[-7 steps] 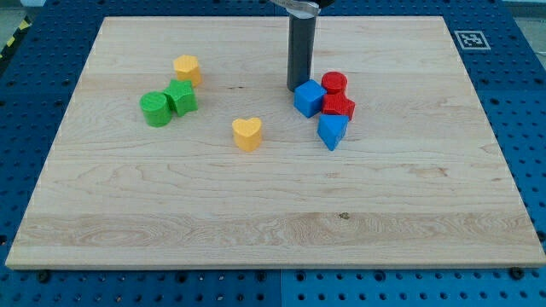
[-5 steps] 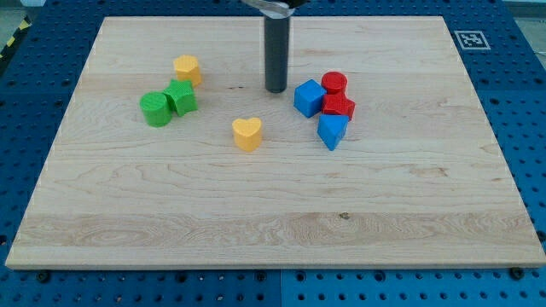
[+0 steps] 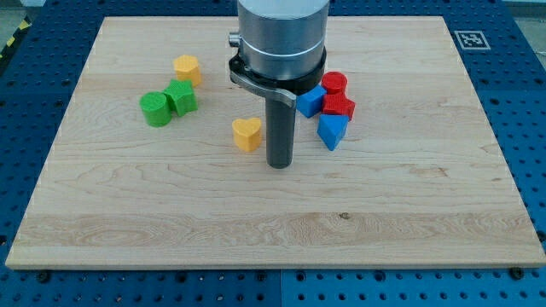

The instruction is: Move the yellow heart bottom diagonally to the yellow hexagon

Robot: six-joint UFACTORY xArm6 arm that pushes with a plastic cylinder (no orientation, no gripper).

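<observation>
The yellow heart (image 3: 246,134) lies near the board's middle. The yellow hexagon (image 3: 187,68) lies up and to the left of it, near the view's top left. My tip (image 3: 280,163) rests on the board just right of and slightly below the yellow heart, with a small gap between them. The rod and the arm's grey body rise above it and hide part of the board behind.
A green cylinder (image 3: 155,109) and a green block (image 3: 181,96) touch each other below the hexagon. Right of the rod are a blue cube (image 3: 309,101), a red cylinder (image 3: 335,84), a red block (image 3: 339,107) and a blue triangular block (image 3: 332,130), clustered together.
My tip moved from beside the blue cube leftward, then down the view to just right of the yellow heart. No block has moved.
</observation>
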